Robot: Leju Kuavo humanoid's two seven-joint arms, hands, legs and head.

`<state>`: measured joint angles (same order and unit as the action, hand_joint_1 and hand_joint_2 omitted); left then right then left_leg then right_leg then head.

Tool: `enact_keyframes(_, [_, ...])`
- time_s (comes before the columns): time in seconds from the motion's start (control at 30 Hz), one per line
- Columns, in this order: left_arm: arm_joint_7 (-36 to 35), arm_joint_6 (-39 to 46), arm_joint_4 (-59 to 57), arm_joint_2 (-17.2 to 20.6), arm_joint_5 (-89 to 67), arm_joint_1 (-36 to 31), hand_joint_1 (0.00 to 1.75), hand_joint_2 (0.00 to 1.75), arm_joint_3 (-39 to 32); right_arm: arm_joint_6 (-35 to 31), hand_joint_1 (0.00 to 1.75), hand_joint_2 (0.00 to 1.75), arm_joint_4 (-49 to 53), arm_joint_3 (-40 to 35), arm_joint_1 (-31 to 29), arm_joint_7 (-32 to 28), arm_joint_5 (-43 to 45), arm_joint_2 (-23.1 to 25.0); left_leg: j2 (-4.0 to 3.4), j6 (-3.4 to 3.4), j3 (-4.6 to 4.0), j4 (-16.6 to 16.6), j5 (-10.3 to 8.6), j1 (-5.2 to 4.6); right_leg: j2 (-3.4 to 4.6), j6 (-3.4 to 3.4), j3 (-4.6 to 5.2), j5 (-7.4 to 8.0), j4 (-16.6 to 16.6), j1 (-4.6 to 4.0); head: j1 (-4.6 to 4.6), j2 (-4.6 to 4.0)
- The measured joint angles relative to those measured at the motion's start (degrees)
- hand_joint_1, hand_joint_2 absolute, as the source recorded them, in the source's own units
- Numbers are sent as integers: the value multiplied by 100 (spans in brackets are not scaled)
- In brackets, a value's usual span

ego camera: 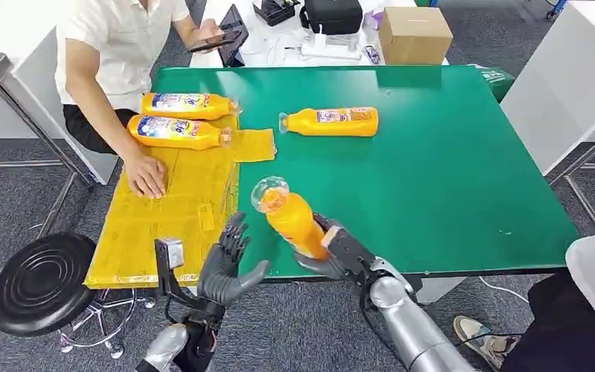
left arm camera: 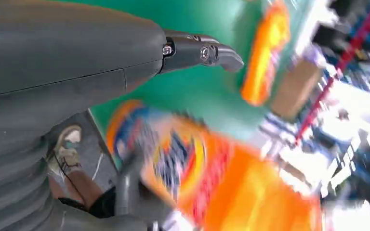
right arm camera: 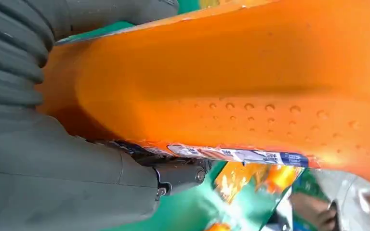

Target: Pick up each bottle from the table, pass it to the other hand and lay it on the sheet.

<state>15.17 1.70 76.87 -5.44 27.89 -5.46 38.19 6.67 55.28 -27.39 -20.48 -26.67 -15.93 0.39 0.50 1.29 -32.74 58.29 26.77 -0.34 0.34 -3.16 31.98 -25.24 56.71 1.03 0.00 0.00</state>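
Gripping a bottle (ego camera: 293,219) by its base, my right hand (ego camera: 339,252) holds it tilted above the surface's (ego camera: 449,170) near edge. My left hand (ego camera: 228,263) waits just beside it, fingers spread, touching nothing.

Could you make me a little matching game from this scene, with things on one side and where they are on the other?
Things:
1. held bottle
2. lone bottle
3. pair of bottles
4. person's hand
5. left hand

Places or states:
A. lying on the bare green table
B. resting flat on the yellow sheet
C. gripped by the right hand
D. open, holding nothing
E. lying side by side at the sheet's far end

Pairs: 1-C, 2-A, 3-E, 4-B, 5-D
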Motion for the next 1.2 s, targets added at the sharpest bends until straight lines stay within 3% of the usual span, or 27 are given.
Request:
enact_keyframes(0.27, [297,-352,314,-2,-426,43,0,175,107,0,175,175,-168,-196,-150,11,94,133,0,0,-1,0,0,0,0,0,2,0,0,0,0,0])
enact_keyframes(0.47, [-22,-262,295,-15,-468,38,0,175,129,-98,175,175,-240,-332,-214,89,-41,197,0,0,-1,0,0,0,0,0,2,0,0,0,-2,0])
enact_keyframes(0.77, [-490,897,-178,-206,20,-113,0,175,19,-789,175,175,-256,-756,-255,247,-706,288,1,0,-3,0,0,0,-1,0,5,0,-1,0,0,0])
enact_keyframes(1.2, [-205,1100,-280,-289,516,-277,0,175,0,-994,175,175,-159,-983,-231,236,-546,365,0,0,-3,0,0,0,-1,0,6,0,-1,0,0,0])
